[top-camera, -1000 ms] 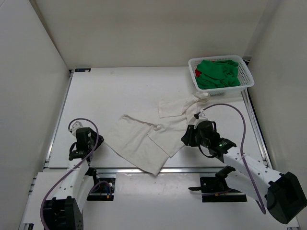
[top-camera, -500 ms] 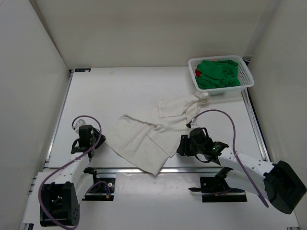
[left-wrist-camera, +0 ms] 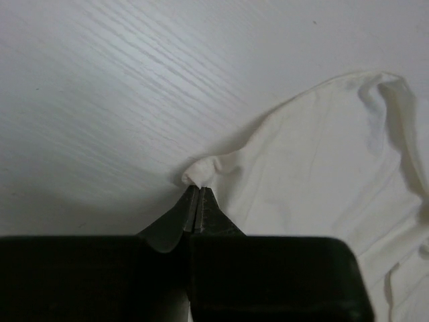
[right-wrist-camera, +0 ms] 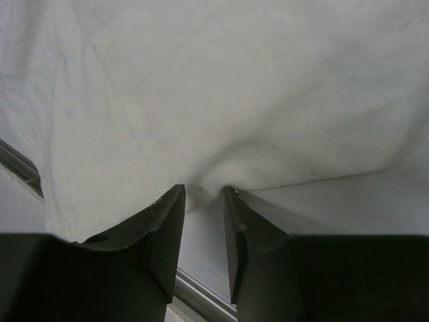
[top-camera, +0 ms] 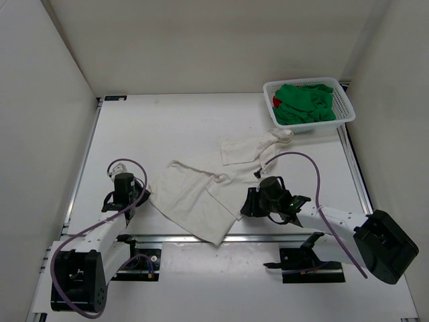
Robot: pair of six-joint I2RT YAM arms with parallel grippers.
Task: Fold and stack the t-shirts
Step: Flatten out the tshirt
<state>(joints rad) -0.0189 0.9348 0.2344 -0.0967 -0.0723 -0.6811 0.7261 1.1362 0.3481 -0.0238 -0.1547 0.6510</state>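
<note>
Rumpled cream-white t-shirt (top-camera: 194,194) on grained table (left-wrist-camera: 100,80).
Only wrist views show left gripper (left-wrist-camera: 195,193) pinching its edge, right gripper (right-wrist-camera: 202,196) fingers apart.

Black left claw (left-wrist-camera: 195,192), tips pressed together on a small bunched edge of cream-white soft cloth t-shirt (left-wrist-camera: 322,168). Shirt spreads rightward, rumpled, over pale white wood-grain surface (left-wrist-camera: 100,94).

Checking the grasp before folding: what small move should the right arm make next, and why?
Probably close the right gripper: its jaws stand apart with the hem of the cream shirt bunched between them, unpinched, while the left gripper is shut on the opposite edge. Both sides likely need holding before lifting.
</note>
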